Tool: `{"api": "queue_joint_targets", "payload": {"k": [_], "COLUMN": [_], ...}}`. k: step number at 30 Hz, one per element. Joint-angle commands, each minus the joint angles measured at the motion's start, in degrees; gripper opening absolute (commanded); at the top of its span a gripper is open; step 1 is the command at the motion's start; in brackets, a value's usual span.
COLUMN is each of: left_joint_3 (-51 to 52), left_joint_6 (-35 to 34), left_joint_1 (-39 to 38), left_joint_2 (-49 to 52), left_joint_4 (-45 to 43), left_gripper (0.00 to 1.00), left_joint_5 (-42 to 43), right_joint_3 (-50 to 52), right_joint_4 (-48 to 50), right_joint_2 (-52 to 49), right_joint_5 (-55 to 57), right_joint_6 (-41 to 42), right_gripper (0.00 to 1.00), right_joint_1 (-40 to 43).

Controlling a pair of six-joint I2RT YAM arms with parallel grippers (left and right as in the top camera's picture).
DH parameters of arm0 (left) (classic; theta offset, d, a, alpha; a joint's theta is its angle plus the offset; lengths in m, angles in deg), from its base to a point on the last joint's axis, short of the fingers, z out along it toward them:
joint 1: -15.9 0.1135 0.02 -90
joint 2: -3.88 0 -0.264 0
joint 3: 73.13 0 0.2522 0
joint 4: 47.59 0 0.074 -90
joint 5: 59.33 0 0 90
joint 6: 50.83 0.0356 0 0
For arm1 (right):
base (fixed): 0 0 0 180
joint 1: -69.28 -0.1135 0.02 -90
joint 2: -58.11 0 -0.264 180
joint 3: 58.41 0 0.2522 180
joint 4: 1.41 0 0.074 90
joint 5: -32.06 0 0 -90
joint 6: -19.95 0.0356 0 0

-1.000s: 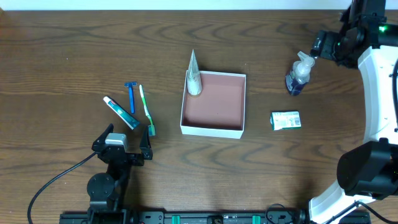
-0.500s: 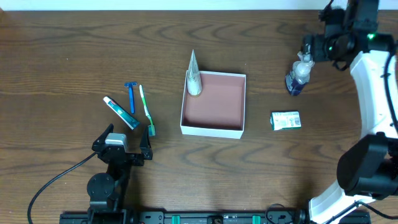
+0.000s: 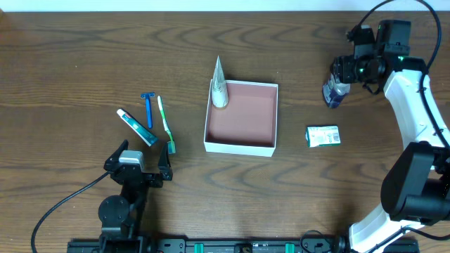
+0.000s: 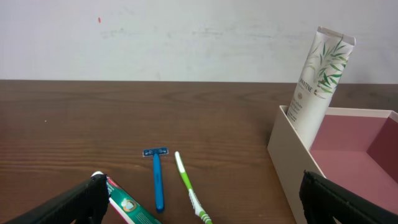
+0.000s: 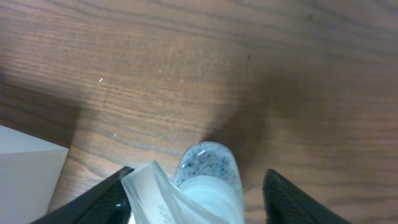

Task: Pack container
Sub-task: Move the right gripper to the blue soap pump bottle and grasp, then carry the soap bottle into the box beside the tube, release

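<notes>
The right fingers (image 3: 342, 70) stand apart astride the head of a clear bottle (image 5: 208, 180). One is at its white nozzle, and a strip of bare desk (image 3: 70, 70) shows between the other and the neck, so they are released, with nothing grasped yet. The step in hand looks to be picking up this bottle. Next they would need to clench squarely on the neck, as it may tip, then lift clear. The container (image 3: 239, 146) lies well off to one side of these fingers, and a green-and-white carton (image 3: 323, 135) sits near the path and should be cleared. A white tube (image 3: 219, 88) leans in one corner of the container. The left fingers (image 3: 140, 163) are spread wide, holding nothing. Just ahead of them lie a toothbrush (image 4: 186, 186), a razor (image 4: 157, 180) and toothpaste (image 4: 124, 205).
</notes>
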Motion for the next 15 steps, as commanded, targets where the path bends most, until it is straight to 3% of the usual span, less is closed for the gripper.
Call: {"api": "queue_joint_targets", "payload": {"k": [1, 9, 15], "left_joint_3": [1.16, 1.16, 1.16], "left_joint_6": [-0.02, -0.02, -0.02], "left_joint_1": [-0.22, -0.22, -0.22], "left_joint_2": [-0.35, -0.35, -0.35], "left_joint_4": [1.66, 1.66, 1.66], "left_gripper": [0.98, 0.98, 0.98], "left_joint_5": [-0.26, -0.26, -0.26], "right_joint_3": [0.46, 0.44, 0.33], "right_joint_4": [0.02, 0.48, 0.46], "right_joint_2": [0.26, 0.26, 0.39], "right_joint_5": [-0.83, 0.98, 1.31], "right_joint_6": [0.90, 3.52, 4.81], "right_gripper": [0.60, 0.31, 0.28], "right_joint_1": [-0.72, -0.66, -0.66]}}
